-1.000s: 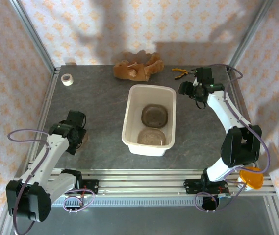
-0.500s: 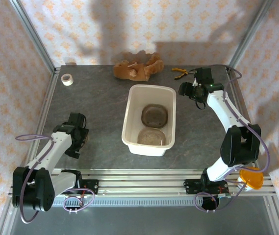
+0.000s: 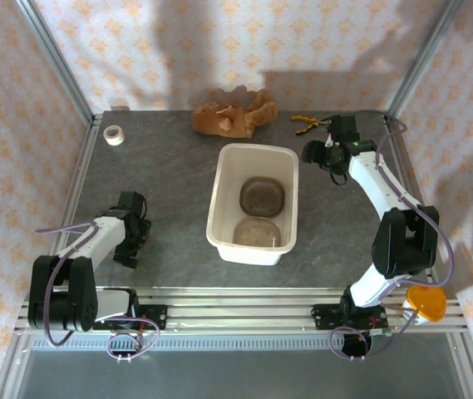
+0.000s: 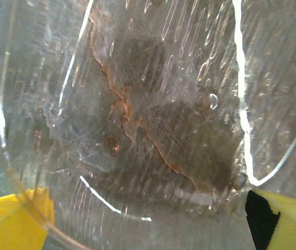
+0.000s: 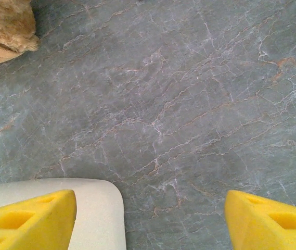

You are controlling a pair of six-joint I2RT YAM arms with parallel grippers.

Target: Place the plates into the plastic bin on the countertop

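While two plates (image 3: pixel 262 197) sit in bin (image 3: pixel 219 199), left fingers (image 4: pixel 7 224) gape over third plate (image 4: pixel 137 130), ungripped; right fingers (image 5: pixel 28 216) open, empty. Next, probably: pinch rim, lift.

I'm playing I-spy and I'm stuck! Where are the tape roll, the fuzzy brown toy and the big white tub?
tape roll (image 3: pixel 108 137), top view, left side of its white ring.
plush toy (image 3: pixel 234 115), top view, middle of its brown fur.
plastic bin (image 3: pixel 259 149), top view, its far rim.
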